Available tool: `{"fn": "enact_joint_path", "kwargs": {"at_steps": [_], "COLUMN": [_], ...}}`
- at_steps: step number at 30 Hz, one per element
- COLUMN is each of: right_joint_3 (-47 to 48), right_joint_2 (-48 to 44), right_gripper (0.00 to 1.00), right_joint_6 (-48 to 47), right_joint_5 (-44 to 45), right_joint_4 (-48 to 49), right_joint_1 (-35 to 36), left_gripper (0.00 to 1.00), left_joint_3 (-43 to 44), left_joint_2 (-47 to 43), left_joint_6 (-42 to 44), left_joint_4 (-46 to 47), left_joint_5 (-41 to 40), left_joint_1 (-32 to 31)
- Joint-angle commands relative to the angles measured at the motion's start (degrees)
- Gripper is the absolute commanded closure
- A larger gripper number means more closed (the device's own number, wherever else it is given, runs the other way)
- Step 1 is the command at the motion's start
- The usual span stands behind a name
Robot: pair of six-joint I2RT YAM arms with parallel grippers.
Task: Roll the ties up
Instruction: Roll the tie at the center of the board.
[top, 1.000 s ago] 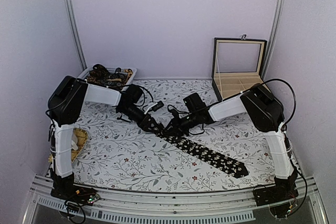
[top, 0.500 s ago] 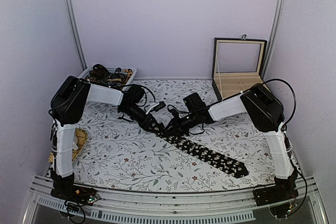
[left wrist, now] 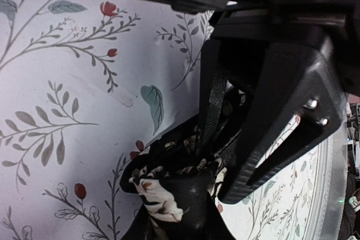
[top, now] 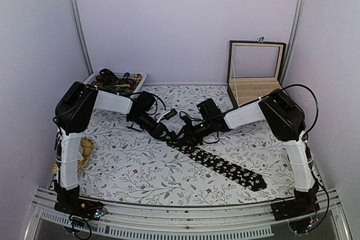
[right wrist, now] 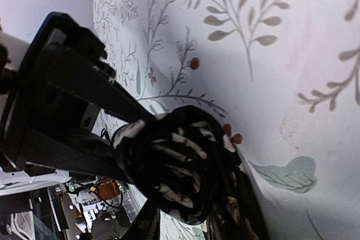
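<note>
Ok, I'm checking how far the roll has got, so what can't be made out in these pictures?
Top view: the tie's rolled end, hidden under the left gripper and right gripper.
Top view: the heaped ties in the basket, too small to count.
Right wrist view: the fingertips, covered by the roll.
Left wrist view: the rest of the tie, cut off by the bottom edge.

The left gripper (left wrist: pixel 218 164) has its jaws pinched on the bunched end of a black tie (left wrist: pixel 169 198) with pale flowers, lying on the leaf-printed counter (left wrist: pixel 67 111).
</note>
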Motion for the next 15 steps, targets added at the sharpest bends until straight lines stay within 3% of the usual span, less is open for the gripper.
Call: {"fn": "enact_joint_path", "kwargs": {"at_steps": [1, 8, 15], "right_joint_3": [-5.77, -15.76, -21.01], "right_joint_2": [-4.84, -13.62, -13.79], "right_gripper": [0.69, 0.66, 0.67], "right_joint_6": [-4.36, -10.19, -10.05], "right_joint_5": [8.96, 17.42, 16.08], "right_joint_4": [-6.80, -9.88, -7.46], "right_joint_1": [-1.06, -1.41, -2.08], "left_gripper": [1.00, 1.00, 1.00], "left_joint_3": [-4.65, -6.48, -9.78], "left_joint_2": [1.73, -0.02, -0.77], "left_joint_6": [-5.50, -12.10, -21.62], "left_joint_4": [0.03, 4.74, 12.16], "left_joint_5": [-3.60, -4.45, -9.26], "left_joint_1": [-0.48, 0.43, 0.85]}}
